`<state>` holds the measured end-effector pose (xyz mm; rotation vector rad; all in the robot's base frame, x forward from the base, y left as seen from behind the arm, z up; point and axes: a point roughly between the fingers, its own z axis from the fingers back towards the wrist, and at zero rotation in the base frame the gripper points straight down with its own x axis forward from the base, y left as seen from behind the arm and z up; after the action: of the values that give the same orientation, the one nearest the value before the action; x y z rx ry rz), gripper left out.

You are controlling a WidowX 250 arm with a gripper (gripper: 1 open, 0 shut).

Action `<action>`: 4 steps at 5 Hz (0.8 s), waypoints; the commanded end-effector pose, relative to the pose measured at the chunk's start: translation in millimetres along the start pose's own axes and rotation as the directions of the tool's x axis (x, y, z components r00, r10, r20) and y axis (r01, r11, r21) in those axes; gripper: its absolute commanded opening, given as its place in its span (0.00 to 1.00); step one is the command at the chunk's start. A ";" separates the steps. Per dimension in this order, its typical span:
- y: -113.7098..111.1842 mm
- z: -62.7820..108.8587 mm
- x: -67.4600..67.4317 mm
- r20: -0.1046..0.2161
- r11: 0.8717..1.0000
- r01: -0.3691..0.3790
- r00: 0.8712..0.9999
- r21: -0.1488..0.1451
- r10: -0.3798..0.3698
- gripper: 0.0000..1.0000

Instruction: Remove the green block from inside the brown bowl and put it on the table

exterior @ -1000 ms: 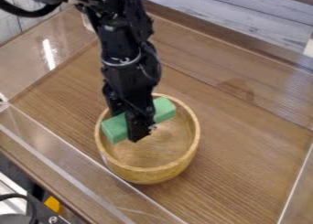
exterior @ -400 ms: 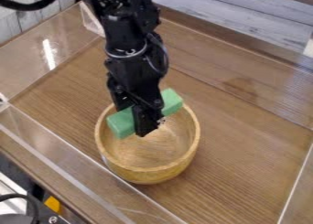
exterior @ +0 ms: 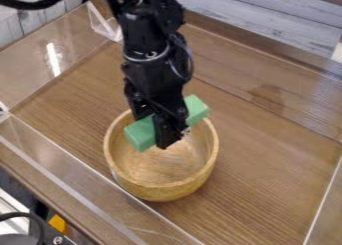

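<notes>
We see our gripper (exterior: 166, 139) pointing straight down, jaws pinching the green block (exterior: 171, 123) across its middle; the block's long axis runs crosswise, level with the brown bowl's (exterior: 163, 177) far rim, bare table (exterior: 274, 109) lying beyond

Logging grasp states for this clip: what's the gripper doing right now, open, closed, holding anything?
Gripper: closed on the green block, held above the brown bowl.
</notes>
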<state>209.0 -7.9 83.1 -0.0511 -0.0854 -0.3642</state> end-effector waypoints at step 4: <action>-85.0 -9.7 42.2 0.054 0.984 0.175 0.983 -0.028 -0.173 0.00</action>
<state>210.1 -98.4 69.3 -0.0763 -0.0878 -0.5485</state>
